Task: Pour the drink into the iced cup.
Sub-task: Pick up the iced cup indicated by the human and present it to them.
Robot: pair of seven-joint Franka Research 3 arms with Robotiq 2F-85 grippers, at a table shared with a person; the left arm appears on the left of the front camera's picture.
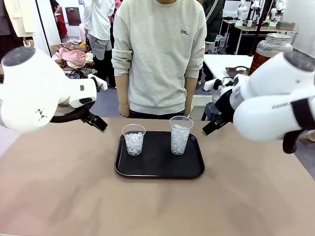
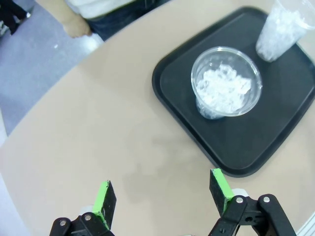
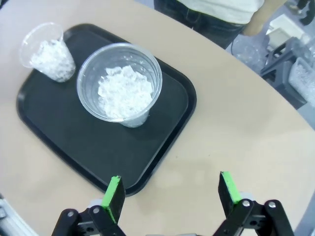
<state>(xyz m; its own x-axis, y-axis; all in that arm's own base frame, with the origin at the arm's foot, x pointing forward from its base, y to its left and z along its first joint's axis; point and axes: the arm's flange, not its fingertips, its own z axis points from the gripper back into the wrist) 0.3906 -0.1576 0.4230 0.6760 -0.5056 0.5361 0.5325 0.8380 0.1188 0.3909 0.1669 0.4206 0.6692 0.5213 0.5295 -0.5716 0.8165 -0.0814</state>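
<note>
Two clear plastic cups of ice stand on a black tray at the table's middle: a shorter cup on the left and a taller cup on the right. My left gripper hovers open left of the tray, over bare table, with the shorter cup ahead of it. My right gripper hovers open on the tray's right, facing the taller cup. Amber-brown drink fills a large lidded glass jar on a white table at the back right.
A person in a pale sweatshirt stands at the far edge behind the tray, arms down; one hand hangs by the table rim. The tan tabletop in front of the tray is bare.
</note>
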